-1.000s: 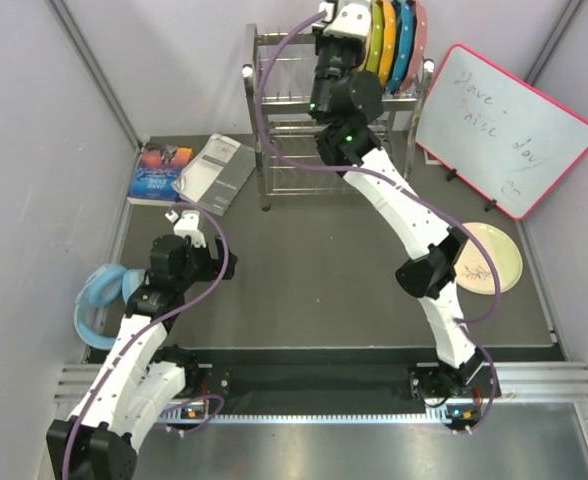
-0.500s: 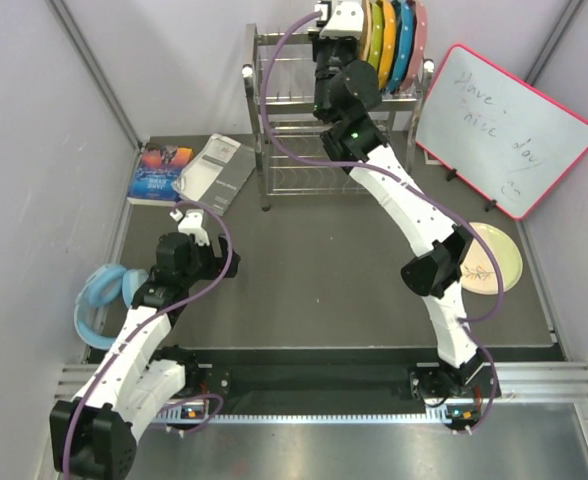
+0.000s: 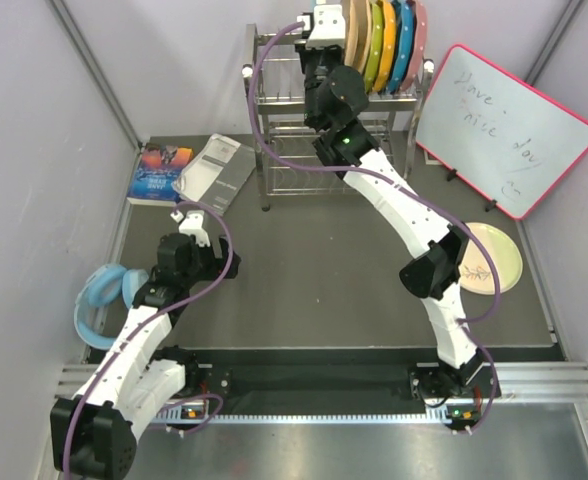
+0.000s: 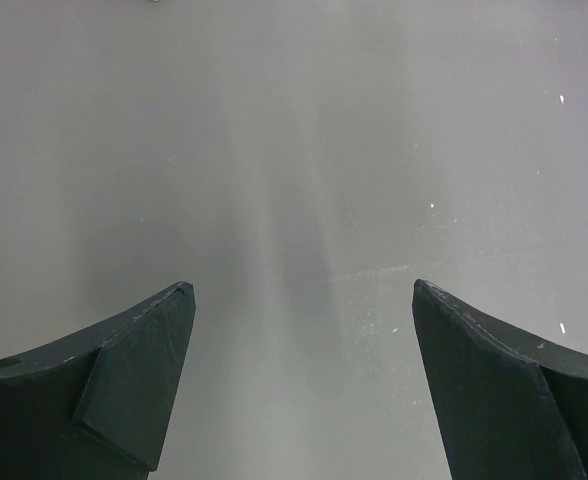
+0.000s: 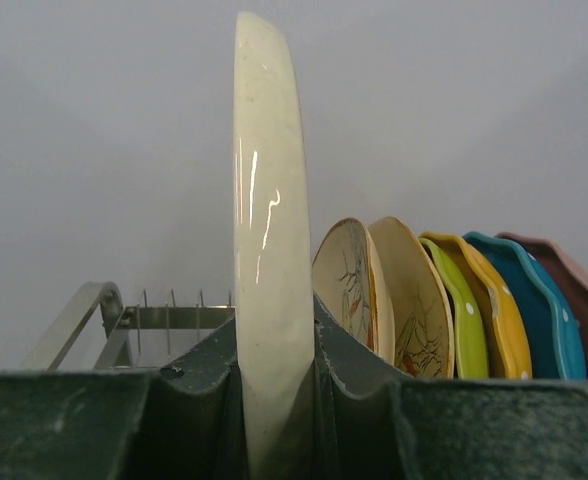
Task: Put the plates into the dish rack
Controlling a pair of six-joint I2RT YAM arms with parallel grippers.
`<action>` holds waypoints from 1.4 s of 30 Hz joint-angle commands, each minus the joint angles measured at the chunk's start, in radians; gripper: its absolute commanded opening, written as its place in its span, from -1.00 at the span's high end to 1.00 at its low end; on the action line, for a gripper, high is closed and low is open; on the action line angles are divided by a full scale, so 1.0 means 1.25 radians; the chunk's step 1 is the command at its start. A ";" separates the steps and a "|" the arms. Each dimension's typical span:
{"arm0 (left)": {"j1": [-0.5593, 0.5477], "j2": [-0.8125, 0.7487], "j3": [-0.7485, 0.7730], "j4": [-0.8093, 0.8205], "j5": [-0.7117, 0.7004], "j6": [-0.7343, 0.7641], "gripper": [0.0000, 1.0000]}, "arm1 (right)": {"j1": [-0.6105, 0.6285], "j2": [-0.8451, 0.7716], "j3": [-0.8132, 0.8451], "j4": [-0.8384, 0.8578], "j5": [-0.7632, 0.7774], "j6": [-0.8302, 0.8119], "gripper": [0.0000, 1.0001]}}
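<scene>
**Top, left-wrist and right-wrist views.** The right pincer (image 5: 274, 330) is clamped on the rim of a cream plate (image 5: 267, 180). The plate is held upright and edge-on to the wrist camera, with 1 dark finger (image 5: 199, 385) pressed against each face. The right arm reaches across the table (image 3: 304, 270) to the top tier of the dish rack (image 3: 274, 150), which stands at the far edge. The cream plate is over the left part of that tier, just beside but apart from 2 leaf-painted plates (image 5: 349, 285) standing upright in the slots. Beyond these, in the same row, stand a green plate (image 5: 464, 320), a yellow plate (image 5: 494, 310), a blue plate (image 5: 539, 310) and a pink plate (image 5: 584, 310). Whether the cream plate's lower rim sits in a slot cannot be told. A pale plate (image 3: 489, 258) with a branch motif lies flat on the table at the right, partly hidden by the right arm. The left pincer (image 4: 302, 290) hovers with its jaws wide apart, gripping nothing, facing a plain grey surface. A book (image 3: 160, 172) lies left of the rack, and a pink-framed whiteboard (image 3: 504, 125) leans to its right.
</scene>
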 commanded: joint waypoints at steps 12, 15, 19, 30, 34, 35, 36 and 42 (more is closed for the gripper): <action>0.002 -0.002 -0.013 0.052 -0.009 0.005 -0.90 | -0.033 -0.010 0.021 0.087 -0.002 0.006 1.00; 0.002 0.000 -0.013 0.053 -0.013 0.003 -0.90 | -0.038 -0.001 0.021 0.074 -0.007 0.017 1.00; 0.002 0.007 -0.016 0.057 -0.014 0.006 -0.90 | -0.041 0.011 0.021 0.062 -0.012 0.030 1.00; 0.002 0.014 -0.018 0.061 -0.024 0.010 -0.92 | -0.047 0.038 0.024 0.048 -0.022 0.036 1.00; 0.002 0.011 -0.018 0.060 -0.022 0.010 -0.92 | -0.056 0.055 0.025 0.050 -0.019 0.040 1.00; 0.002 0.011 -0.018 0.060 -0.022 0.010 -0.92 | -0.059 0.063 0.024 0.051 -0.019 0.042 1.00; 0.002 0.012 -0.016 0.058 -0.024 0.010 -0.92 | -0.066 0.066 0.026 0.048 -0.025 0.045 1.00; 0.002 0.010 -0.015 0.052 -0.024 0.011 -0.92 | -0.081 0.095 0.037 0.057 -0.034 0.046 0.77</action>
